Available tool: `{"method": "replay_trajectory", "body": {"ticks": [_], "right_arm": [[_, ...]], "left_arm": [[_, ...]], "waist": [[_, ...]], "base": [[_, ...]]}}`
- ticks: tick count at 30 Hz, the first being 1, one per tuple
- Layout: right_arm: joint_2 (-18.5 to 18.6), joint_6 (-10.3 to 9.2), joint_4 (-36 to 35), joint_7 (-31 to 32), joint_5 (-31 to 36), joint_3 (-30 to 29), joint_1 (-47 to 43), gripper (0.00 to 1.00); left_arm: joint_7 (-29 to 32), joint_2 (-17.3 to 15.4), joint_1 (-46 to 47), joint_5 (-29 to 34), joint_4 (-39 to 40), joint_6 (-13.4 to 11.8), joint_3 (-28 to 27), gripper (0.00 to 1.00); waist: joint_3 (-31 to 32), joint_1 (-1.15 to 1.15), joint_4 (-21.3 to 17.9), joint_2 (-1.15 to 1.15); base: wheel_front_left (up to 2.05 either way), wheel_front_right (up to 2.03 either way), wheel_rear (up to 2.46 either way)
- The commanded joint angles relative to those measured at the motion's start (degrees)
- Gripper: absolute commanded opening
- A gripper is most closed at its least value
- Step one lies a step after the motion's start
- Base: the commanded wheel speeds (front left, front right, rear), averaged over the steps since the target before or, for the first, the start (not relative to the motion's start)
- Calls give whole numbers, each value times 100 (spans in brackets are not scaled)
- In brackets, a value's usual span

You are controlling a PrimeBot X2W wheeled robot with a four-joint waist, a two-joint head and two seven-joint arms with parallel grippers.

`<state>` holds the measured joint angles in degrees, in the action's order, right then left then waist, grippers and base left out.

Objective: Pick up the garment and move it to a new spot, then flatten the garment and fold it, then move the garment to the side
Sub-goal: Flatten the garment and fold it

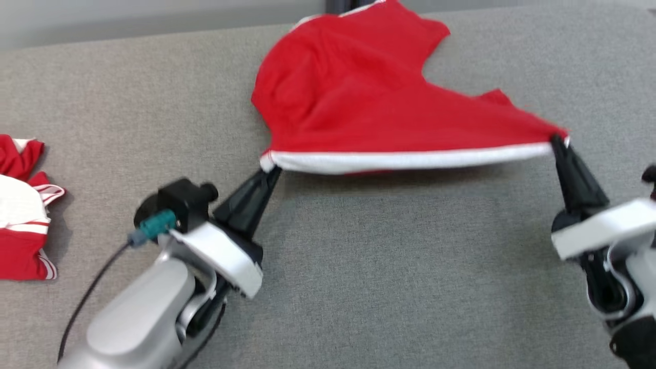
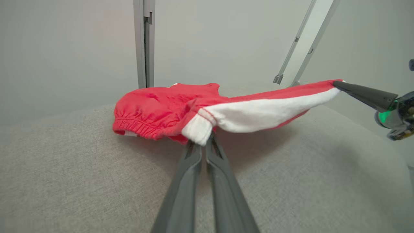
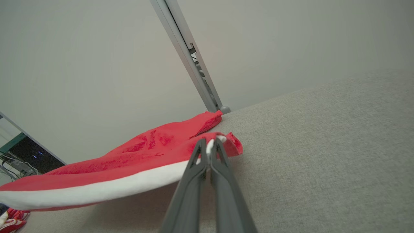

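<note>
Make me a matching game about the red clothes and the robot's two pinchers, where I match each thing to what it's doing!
Things:
1. red garment with a white band
2. dark-fingered left gripper
3. dark-fingered right gripper
4. small pile of red-and-white clothes

States:
A. lying at the left of the grey fabric surface
B. shut on the band's right corner
C. stretched between both grippers
D. shut on the band's left corner

Pairs: 1-C, 2-D, 3-B, 4-A
</note>
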<state>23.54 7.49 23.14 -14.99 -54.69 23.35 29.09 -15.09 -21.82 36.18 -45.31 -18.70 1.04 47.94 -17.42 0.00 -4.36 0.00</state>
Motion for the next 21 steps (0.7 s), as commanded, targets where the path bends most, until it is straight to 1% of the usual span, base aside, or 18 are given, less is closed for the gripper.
{"method": "replay_trajectory", "body": {"ticks": [1, 9, 14, 15, 21], "right_arm": [[30, 1, -76, -29, 51, -51, -339, 0], [-85, 1, -306, 31, 184, -313, -1723, 0], [-233, 1, -549, 167, 328, -504, -2502, 0], [-233, 1, -549, 167, 328, -504, -2502, 0], [-518, 1, -987, 402, 508, -963, -3379, 0]], "left_arm": [[-9, -44, -256, 78, 45, 17, -3, 0], [-9, -35, -1301, 402, 45, 6, 95, 0], [-10, -116, -1844, 544, 72, -23, -50, 0], [-10, -116, -1844, 544, 72, -23, -50, 0], [-10, -210, -2381, 672, 189, 5, -142, 0]], "waist": [[205, 0, 48, 0], [577, 0, 134, 0], [824, 0, 182, 0], [824, 0, 182, 0], [1013, 0, 247, 0]], "base": [[0, 0, 0], [0, 0, 0], [0, 0, 0], [0, 0, 0], [0, 0, 0]]}}
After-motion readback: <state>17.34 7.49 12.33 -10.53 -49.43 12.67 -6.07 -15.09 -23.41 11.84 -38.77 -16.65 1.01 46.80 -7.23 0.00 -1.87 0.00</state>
